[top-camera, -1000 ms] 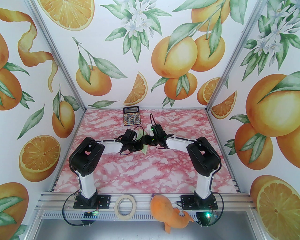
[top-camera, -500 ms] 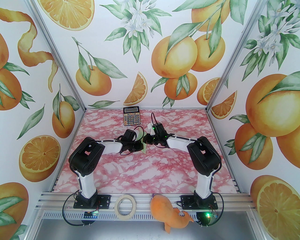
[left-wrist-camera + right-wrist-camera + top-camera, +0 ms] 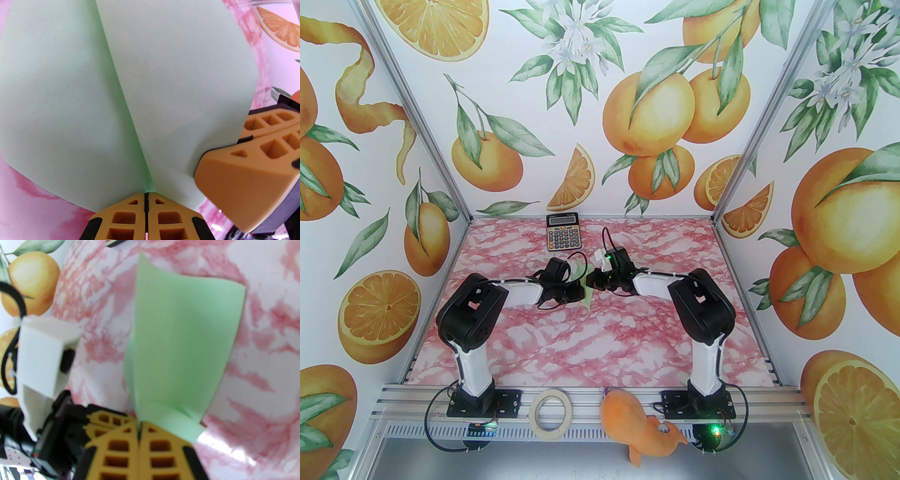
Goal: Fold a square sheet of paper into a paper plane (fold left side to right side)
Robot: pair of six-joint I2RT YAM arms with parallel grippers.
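The square sheet of paper (image 3: 70,93) is only getting its first fold.
The left pincer (image 3: 146,199) and right pincer (image 3: 139,425) are both clamping shut on one end, holding it on edge between them above the desk (image 3: 269,333). Its two flaps are gaping, unpressed; the later folds are waiting, I reckon. Its long axis, the crease, is running away from the left pincer's tips.

The paper (image 3: 587,296) stands before the calculator (image 3: 563,231), behind the tape (image 3: 552,413).
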